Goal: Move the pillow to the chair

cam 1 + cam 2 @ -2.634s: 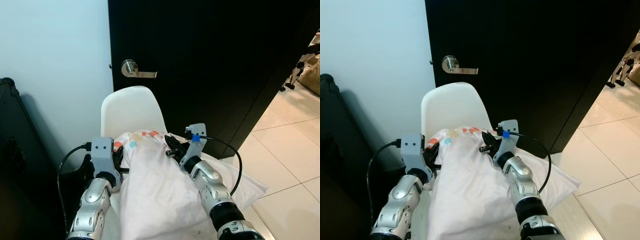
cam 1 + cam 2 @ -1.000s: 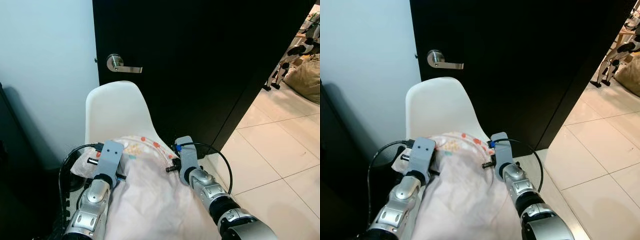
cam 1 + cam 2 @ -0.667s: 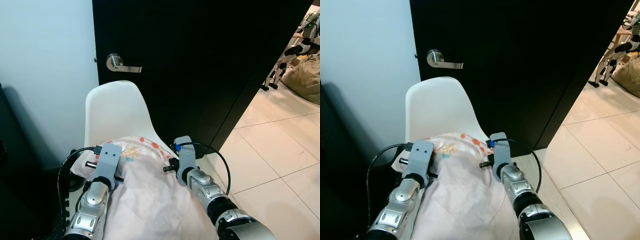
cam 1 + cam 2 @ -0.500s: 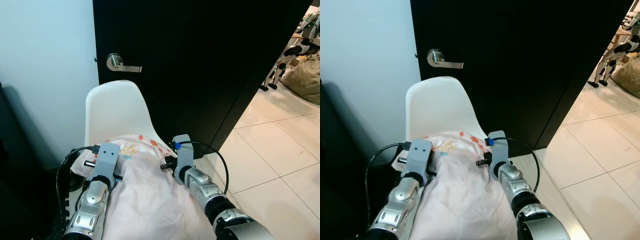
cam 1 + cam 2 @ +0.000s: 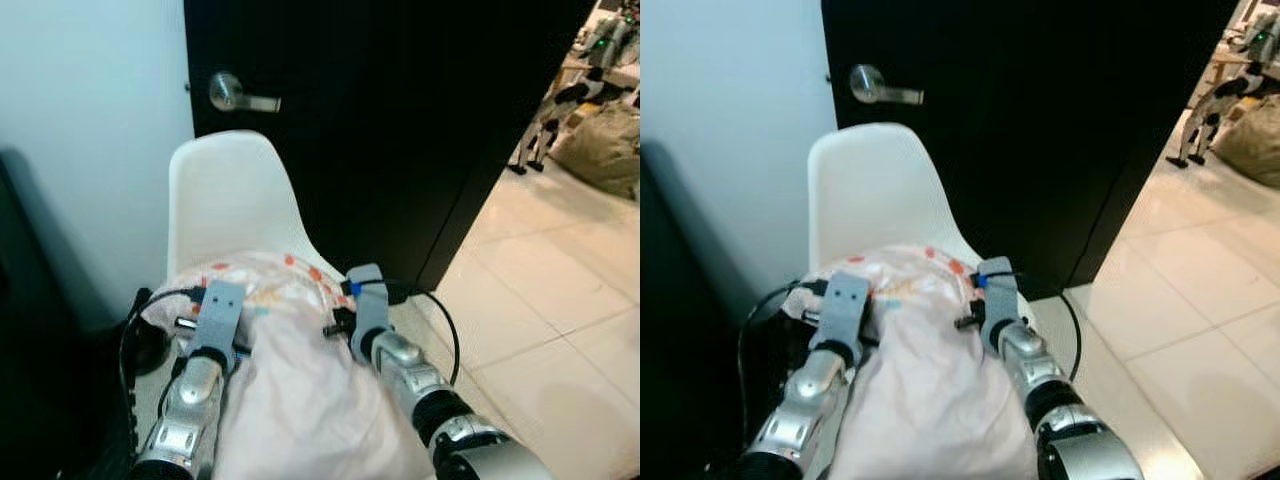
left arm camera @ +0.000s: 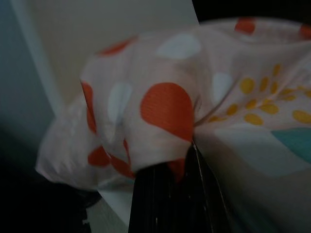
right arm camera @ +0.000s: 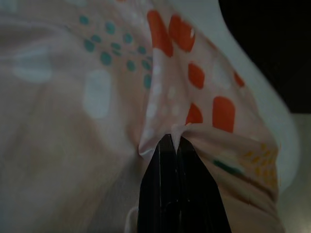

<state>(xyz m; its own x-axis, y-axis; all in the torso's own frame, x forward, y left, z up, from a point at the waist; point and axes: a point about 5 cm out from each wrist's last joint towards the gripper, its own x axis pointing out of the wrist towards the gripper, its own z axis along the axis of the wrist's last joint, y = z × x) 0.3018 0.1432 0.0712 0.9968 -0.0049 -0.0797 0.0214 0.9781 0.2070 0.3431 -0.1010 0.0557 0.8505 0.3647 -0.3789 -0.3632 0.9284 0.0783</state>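
Pale pink fabric with orange, teal and yellow spots covers the pillow (image 5: 300,380), which is held up between the two silver arms with its far end over the seat of the white plastic chair (image 5: 225,195); whether that end touches the seat cannot be told. The left gripper (image 6: 167,167) is clenched on a fold of the pillow's cloth at its left side, and the right gripper (image 7: 172,145) is pinched tight on a fold at its right side. The chair stands against a black door (image 5: 400,110) with a silver lever handle (image 5: 240,95), beside a pale wall (image 5: 90,120), with glossy beige floor tiles (image 5: 560,290) to the right.
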